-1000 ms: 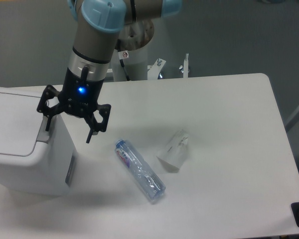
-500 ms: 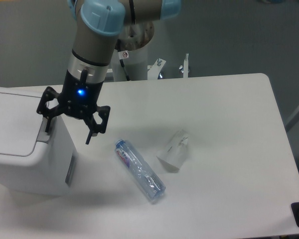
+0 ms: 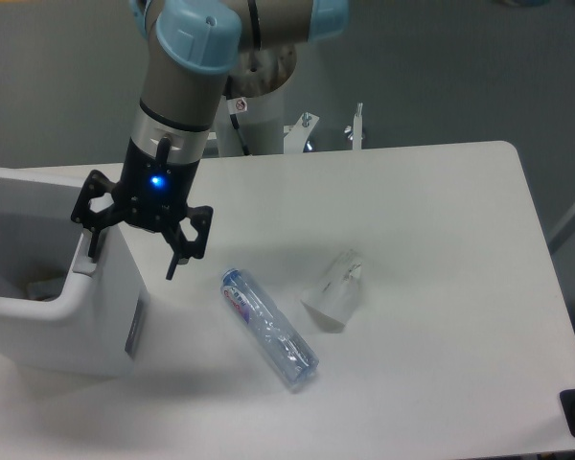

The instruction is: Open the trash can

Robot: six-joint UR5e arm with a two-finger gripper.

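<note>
The trash can is the big white bin at the left edge of the table, with a dark grey panel on its right side. Its top stands open and I look into a shadowed grey hollow with something small lying inside. My gripper hangs over the bin's right rim with its black fingers spread apart. The left fingertip rests at the grey tab on the rim, and the right fingertip hangs outside the bin above the table. Nothing is held between them.
A clear plastic bottle with a blue and red label lies on the white table just right of the bin. A crumpled clear plastic piece sits beside it. Small white brackets stand behind the table's far edge.
The bin's flat white lid, shut in both earlier frames, is gone from the top and the inside now shows. My gripper has barely moved.
</note>
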